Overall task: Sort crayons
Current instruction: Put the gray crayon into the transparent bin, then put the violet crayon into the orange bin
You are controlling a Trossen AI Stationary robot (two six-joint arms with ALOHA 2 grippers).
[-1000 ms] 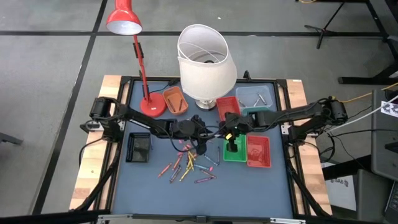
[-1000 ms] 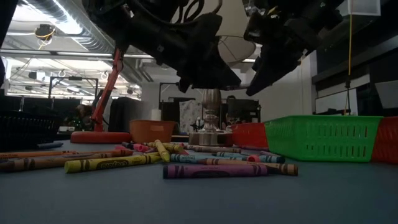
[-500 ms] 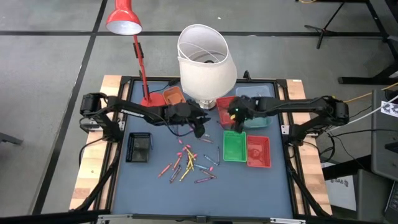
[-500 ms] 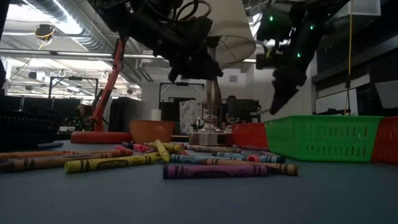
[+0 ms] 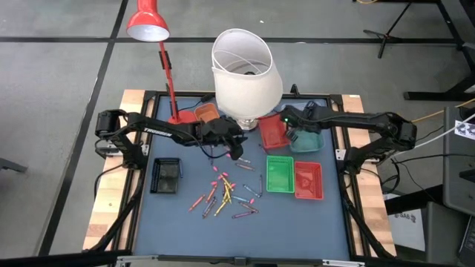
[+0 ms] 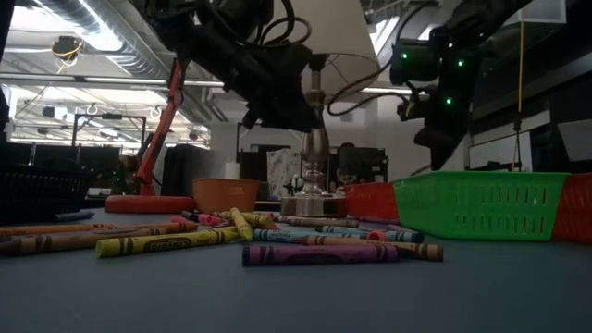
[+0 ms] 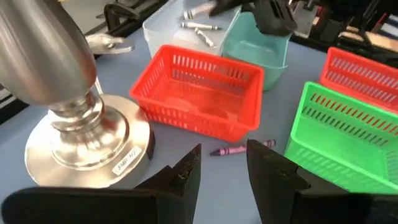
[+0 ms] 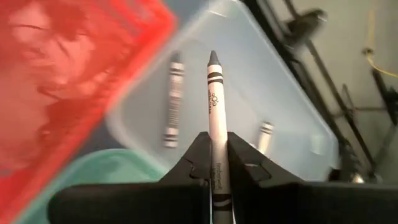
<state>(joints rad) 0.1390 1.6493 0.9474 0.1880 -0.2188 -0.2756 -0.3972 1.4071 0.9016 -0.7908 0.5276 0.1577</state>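
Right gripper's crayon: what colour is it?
Grey, with a pale wrapper and black bands; the crayon shows best in the right wrist view.

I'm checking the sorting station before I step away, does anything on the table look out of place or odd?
Yes: a big white lampshade sits tilted on its silver lamp base among the trays. One purple crayon lies apart by the red basket. The right gripper holds a grey crayon over the clear tray.

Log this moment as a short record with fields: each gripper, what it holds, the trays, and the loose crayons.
right gripper: shut on a grey crayon, over the clear tray
clear tray contents: grey crayons
left gripper: open, empty, above a purple crayon near the lamp base
red tray: looks empty
green tray: looks empty
loose crayons: scattered mid-table
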